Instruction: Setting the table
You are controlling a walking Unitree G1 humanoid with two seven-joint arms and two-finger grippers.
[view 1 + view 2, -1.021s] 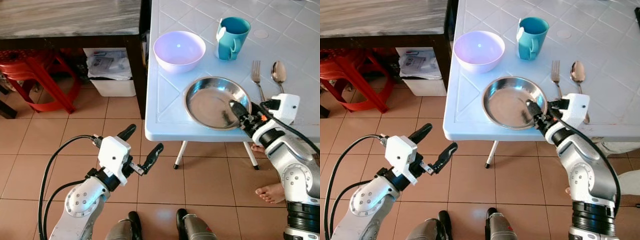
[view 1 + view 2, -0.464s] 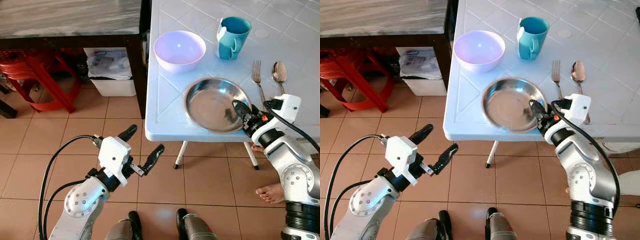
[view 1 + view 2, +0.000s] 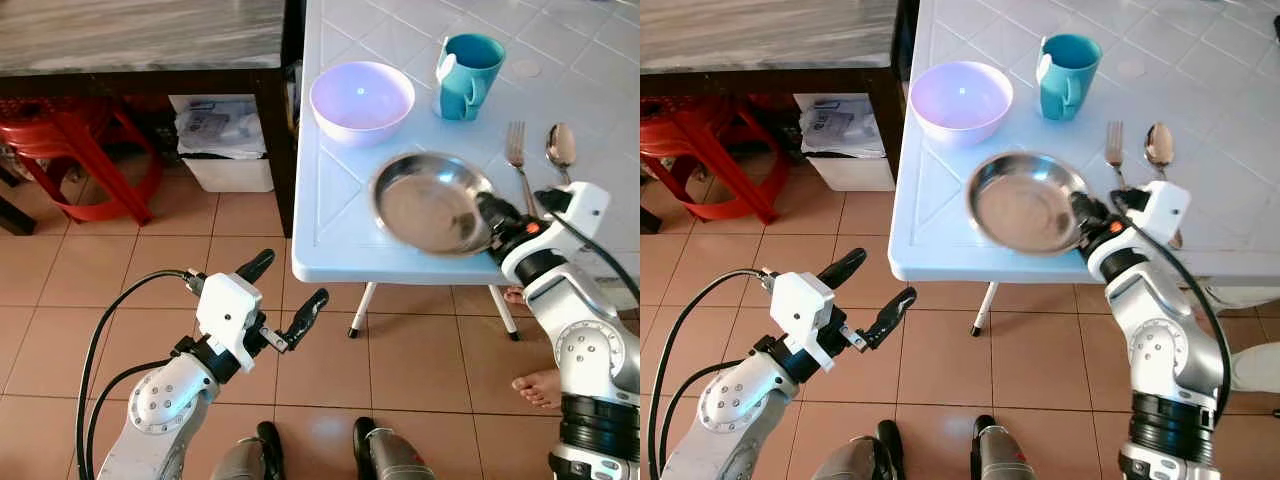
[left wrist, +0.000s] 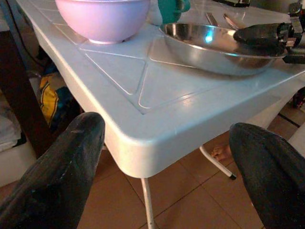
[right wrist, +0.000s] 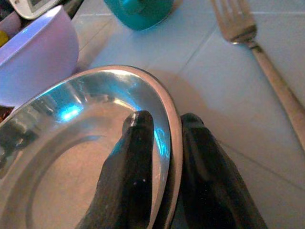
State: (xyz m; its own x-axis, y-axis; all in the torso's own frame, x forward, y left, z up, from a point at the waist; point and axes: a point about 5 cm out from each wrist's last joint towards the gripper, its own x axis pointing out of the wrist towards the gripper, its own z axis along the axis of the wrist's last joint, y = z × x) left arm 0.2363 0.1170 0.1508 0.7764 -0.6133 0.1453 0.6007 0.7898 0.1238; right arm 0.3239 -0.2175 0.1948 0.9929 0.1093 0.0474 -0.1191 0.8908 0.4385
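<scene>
Between right gripper (image 5: 164, 191) jaws, steel plate (image 3: 425, 205) rim

Plate (image 3: 430, 203) on table (image 3: 335, 215) near edge; bowl (image 3: 361, 98) behind; fork (image 3: 517, 165) right.

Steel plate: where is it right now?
The steel plate lies near the white table's front edge, below the lilac bowl, left of the fork, its rim pinched by the right end effector.

The white desk (image 3: 340, 215) carries a steel plate (image 3: 432, 203) at the right hand (image 3: 497, 215), fork (image 3: 517, 160) and spoon (image 3: 559, 147) just beyond it, plus lilac bowl (image 3: 361, 101) and teal mug (image 3: 466, 62).
</scene>
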